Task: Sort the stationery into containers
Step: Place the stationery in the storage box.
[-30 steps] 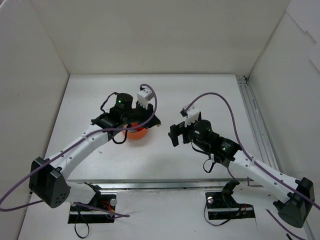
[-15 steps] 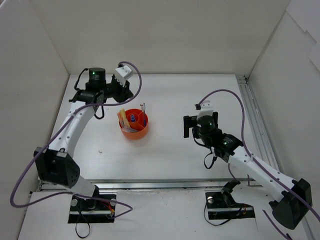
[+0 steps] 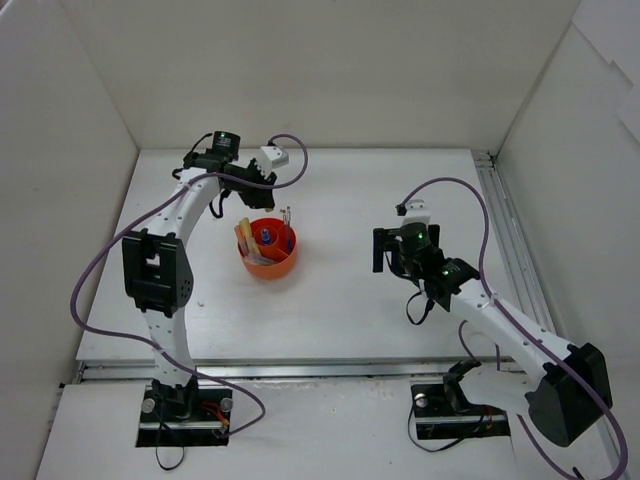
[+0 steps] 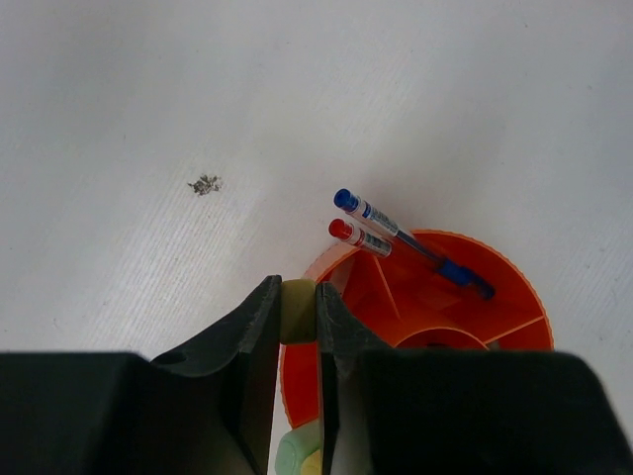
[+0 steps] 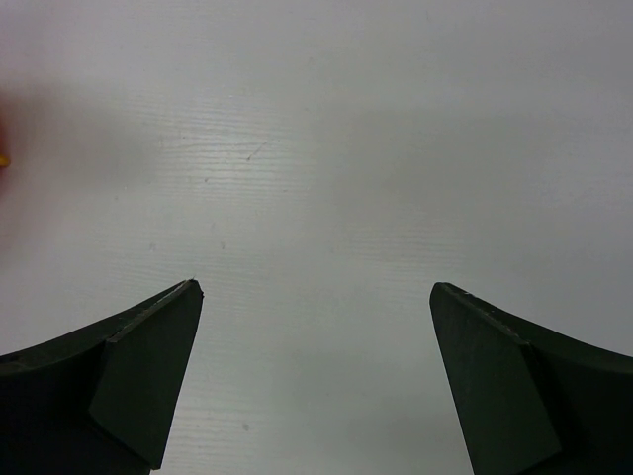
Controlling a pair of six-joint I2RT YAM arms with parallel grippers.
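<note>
left pincer [image 4: 297, 287]: am pinching it narrow on a small beige eraser block [image 4: 297, 317]
round orange-red plastic divided bowl [image 4: 381, 287]: sitting below, just beside left pincer; thin blue pen [image 4: 401, 233] and thin red pen [image 4: 358, 237] leaning inside
right pincer [image 5: 316, 297]: am holding it wide over white table [image 5: 316, 148], bowl well apart on its left

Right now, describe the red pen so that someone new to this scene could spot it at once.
On the white table, find the round orange bowl left of centre. Two pens lean side by side over its rim; the red pen has the red tip and shows less length than the blue pen beside it.
</note>
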